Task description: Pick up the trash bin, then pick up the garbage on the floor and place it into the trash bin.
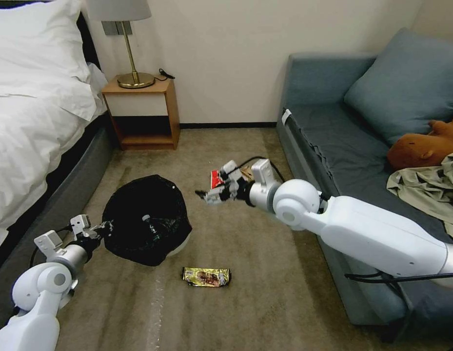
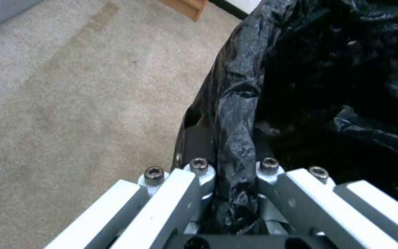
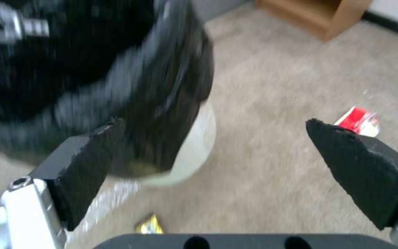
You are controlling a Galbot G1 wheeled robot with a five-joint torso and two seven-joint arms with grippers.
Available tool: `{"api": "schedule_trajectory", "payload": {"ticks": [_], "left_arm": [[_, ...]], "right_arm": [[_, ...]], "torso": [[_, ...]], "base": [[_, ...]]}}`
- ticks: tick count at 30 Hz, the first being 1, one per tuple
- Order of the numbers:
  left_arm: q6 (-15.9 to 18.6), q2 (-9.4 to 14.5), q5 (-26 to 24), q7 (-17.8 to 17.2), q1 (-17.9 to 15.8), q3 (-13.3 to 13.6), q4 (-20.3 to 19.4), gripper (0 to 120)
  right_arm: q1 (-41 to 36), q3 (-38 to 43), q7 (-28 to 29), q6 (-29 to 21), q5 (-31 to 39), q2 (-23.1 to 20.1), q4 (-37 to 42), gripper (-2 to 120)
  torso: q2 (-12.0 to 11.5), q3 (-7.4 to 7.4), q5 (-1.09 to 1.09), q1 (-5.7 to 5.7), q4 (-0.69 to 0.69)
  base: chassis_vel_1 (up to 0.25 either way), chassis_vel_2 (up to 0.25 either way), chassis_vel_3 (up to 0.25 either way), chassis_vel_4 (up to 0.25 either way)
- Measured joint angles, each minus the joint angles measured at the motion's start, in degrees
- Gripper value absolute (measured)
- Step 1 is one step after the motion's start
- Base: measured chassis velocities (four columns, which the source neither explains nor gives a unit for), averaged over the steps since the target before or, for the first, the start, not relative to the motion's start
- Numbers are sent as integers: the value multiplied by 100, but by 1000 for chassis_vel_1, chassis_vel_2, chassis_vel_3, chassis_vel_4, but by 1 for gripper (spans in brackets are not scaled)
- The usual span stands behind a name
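The trash bin (image 1: 147, 219) hangs tilted above the carpet (image 1: 265, 302), because the left gripper (image 1: 103, 228) pinches its bag-covered rim. The right gripper (image 1: 203, 195), fingers wide open and empty, hovers beside it. The gold wrapper (image 1: 206, 276) and red-white packet (image 1: 216, 178) lie on the floor.

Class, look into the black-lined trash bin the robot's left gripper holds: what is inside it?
In the trash bin, a clear bottle with a pale cap lies against the black liner. Deeper folds hide the bottom. The left gripper clamps the rim.
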Motion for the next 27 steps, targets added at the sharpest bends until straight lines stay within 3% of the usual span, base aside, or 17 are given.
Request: {"api": "schedule_trajectory", "payload": {"ticks": [15, 27], "left_arm": [[-1, -20, 14, 21, -2, -53, 5, 4], [1, -37, 74, 36, 57, -49, -33, 4]], "right_arm": [[24, -1230, -1177, 146, -904, 268, -1309, 100], [-107, -1597, -2077, 253, -1512, 647, -2493, 100]], "torso": [[0, 0, 1, 0, 0], [0, 0, 1, 0, -1]], "base": [[0, 0, 0, 0], [0, 0, 0, 0]]}}
